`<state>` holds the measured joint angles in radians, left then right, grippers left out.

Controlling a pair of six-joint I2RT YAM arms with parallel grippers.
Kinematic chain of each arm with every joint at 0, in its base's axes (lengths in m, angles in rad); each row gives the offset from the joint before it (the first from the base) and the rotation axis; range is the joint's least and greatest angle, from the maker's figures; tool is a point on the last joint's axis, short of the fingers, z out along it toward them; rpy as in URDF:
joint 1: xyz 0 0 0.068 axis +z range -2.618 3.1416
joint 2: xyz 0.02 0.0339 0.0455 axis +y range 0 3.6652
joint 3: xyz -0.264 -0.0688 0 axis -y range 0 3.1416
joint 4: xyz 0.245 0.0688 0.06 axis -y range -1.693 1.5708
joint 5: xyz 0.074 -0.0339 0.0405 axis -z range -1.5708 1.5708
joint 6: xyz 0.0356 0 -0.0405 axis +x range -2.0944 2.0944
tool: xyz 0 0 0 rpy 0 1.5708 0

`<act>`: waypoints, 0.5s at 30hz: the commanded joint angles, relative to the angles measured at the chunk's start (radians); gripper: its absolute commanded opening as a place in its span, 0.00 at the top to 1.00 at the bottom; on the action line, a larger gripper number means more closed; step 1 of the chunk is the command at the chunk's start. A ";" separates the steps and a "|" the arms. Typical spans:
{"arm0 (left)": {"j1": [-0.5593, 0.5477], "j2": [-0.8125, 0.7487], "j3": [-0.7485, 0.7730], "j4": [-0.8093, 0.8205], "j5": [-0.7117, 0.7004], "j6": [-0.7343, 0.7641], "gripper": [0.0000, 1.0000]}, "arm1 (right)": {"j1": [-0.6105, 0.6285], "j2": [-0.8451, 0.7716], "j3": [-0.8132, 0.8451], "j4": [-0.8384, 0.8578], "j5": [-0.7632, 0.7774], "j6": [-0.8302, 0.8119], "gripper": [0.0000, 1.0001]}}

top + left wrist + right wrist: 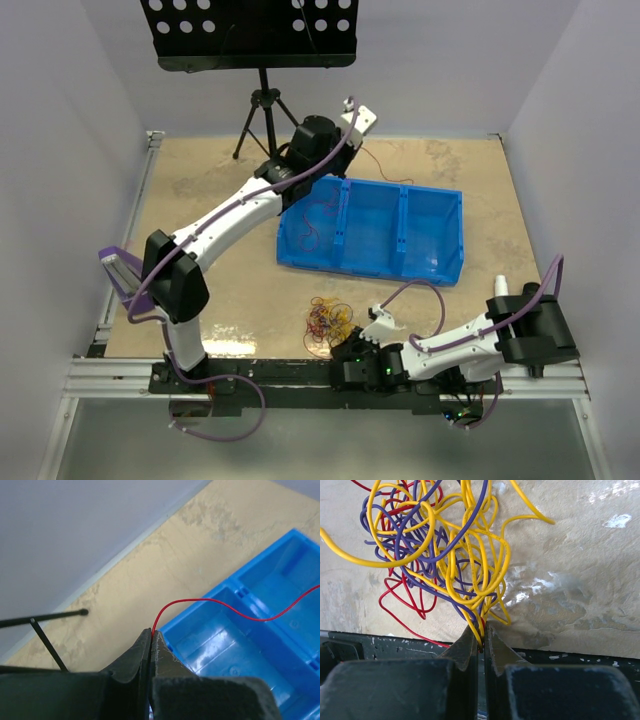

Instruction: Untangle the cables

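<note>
The cables are a small tangle of yellow, purple and red wires lying near the table's front edge. My right gripper is low beside it, shut on a few yellow and purple strands at the tangle's near side. My left gripper is raised at the back of the table. It is shut on the end of a single red wire. That wire arcs away over the blue bin. More thin red wire lies in the bin's left compartment.
The blue bin with three compartments sits mid-table, right of centre. A black music stand on a tripod stands at the back, one leg showing in the left wrist view. Grey walls close in the table on three sides.
</note>
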<state>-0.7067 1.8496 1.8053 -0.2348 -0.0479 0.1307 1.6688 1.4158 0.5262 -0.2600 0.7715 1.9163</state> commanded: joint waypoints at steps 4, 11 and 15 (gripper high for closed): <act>0.093 -0.119 -0.283 0.141 -0.087 0.052 1.00 | 0.005 -0.015 -0.020 -0.027 -0.003 0.026 1.00; 0.153 -0.200 -0.497 0.282 -0.208 0.121 1.00 | 0.005 0.032 0.009 -0.021 -0.008 0.009 1.00; 0.159 -0.228 -0.583 0.319 -0.221 0.144 1.00 | 0.005 0.035 0.012 -0.021 -0.014 0.007 1.00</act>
<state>-0.5480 1.6936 1.2800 -0.0410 -0.2249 0.2333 1.6691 1.4273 0.5297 -0.2478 0.7704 1.9205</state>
